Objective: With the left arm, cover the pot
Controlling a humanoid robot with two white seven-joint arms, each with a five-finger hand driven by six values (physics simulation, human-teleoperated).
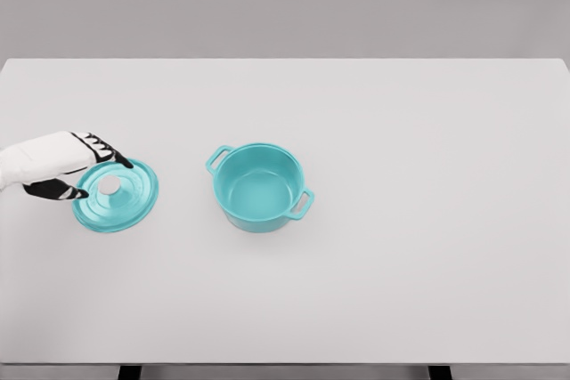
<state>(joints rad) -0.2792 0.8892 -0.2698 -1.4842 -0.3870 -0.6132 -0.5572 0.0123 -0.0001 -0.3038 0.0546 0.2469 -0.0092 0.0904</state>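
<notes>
Fingers (105,149), black-tipped, of the left hand (62,165): wide spread, open above the lid (116,195) to either side of its knob, thumb above the lid's left part; no grip yet, by appearance. Lid: teal, round, pale knob at centre, left part of the table (401,291), lying flat on the surface. Pot (260,188): teal, open, empty, upright, two side handles set far-left and near-right; stands near the lid on its right, apart from it, roughly mid-table. Step in hand, judged: reaching for the lid's knob to grasp it. Covering is best done by raising the lid above the pot's rim height before travelling right, levelling it, centring the knob over the opening, then lowering straight. Risk: a loose knob grip may let the lid swing or slip. Room: bare surface between lid and pot; wide space right and beyond; left table edge close behind the wrist. Right arm: not seen.
</notes>
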